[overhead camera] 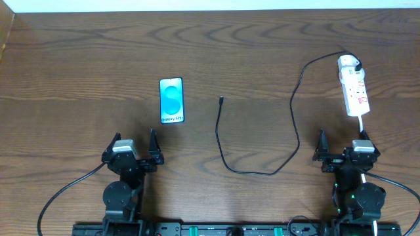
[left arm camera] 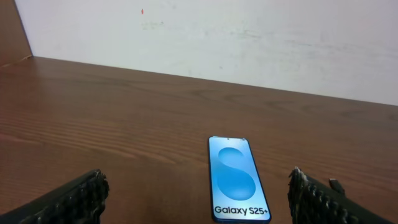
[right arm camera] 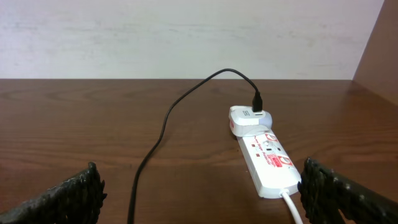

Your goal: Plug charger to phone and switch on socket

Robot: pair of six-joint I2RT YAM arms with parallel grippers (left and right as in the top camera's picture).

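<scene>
The phone [overhead camera: 171, 100] lies face up on the table, left of centre, screen light blue with "Galaxy S25+"; it also shows in the left wrist view [left arm camera: 235, 178]. The black charger cable [overhead camera: 295, 105] loops across the table. Its small free connector [overhead camera: 222, 99] lies right of the phone, apart from it. Its other end goes into a white adapter [right arm camera: 249, 119] on the far end of the white power strip [overhead camera: 353, 88], which also shows in the right wrist view [right arm camera: 268, 160]. My left gripper [overhead camera: 135, 147] is open, near of the phone. My right gripper [overhead camera: 342, 149] is open, near of the strip.
The strip's white cord [right arm camera: 294, 208] runs toward my right gripper. A white wall stands at the table's far edge. The wooden table [overhead camera: 79, 59] stretches wide to the far left.
</scene>
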